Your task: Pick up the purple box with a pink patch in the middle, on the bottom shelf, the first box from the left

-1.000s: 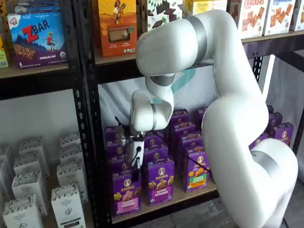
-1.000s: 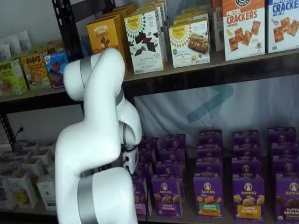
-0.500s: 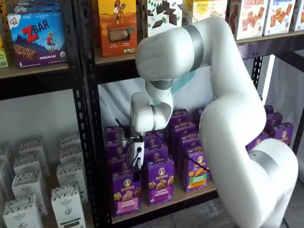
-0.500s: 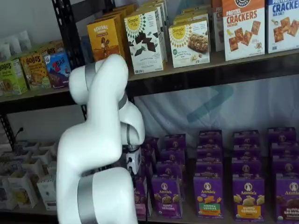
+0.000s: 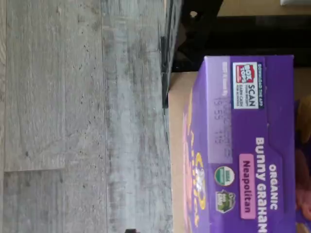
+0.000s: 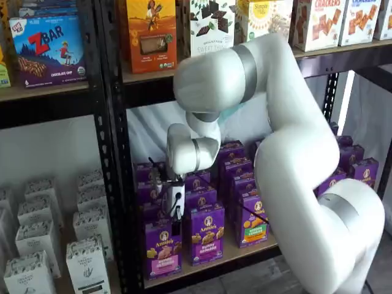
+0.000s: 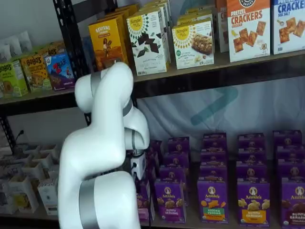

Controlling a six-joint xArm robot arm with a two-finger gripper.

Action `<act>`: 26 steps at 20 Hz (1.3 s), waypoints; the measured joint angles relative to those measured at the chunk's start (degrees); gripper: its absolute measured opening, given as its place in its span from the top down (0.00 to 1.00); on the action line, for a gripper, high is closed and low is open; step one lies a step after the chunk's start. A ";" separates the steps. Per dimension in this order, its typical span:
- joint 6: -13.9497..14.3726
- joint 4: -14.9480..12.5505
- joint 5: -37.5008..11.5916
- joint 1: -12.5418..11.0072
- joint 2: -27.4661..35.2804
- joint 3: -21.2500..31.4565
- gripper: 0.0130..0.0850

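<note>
The purple box (image 6: 162, 247) stands upright at the front left of the bottom shelf (image 6: 215, 260), with a pink band across its front. In a shelf view my gripper (image 6: 174, 220) hangs just in front of it, white body up and dark fingers down; no gap shows, so I cannot tell its state. In a shelf view the arm hides most of the box (image 7: 143, 199), and only the gripper's white body (image 7: 139, 165) shows. The wrist view shows the box's purple top (image 5: 243, 141) with a pink "Neapolitan" patch, on the tan board (image 5: 176, 121).
Like purple cartons (image 6: 206, 233) (image 6: 252, 222) stand to the right and in rows behind. A black perforated upright (image 6: 122, 184) stands close to the left of the box. White cartons (image 6: 86, 263) fill the neighbouring bay. The upper board (image 6: 153, 86) is overhead. Grey plank floor (image 5: 82, 116) lies below.
The arm has shifted a little toward the shelf, and the gripper has sunk slightly in front of the leftmost front box. The boxes have not moved.
</note>
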 joint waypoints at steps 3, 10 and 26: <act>1.04 -1.24 0.24 -0.07 1.39 -1.52 0.00; 3.02 -3.32 1.33 0.02 4.76 -5.16 0.00; 5.95 -6.27 2.57 0.34 10.19 -10.48 0.06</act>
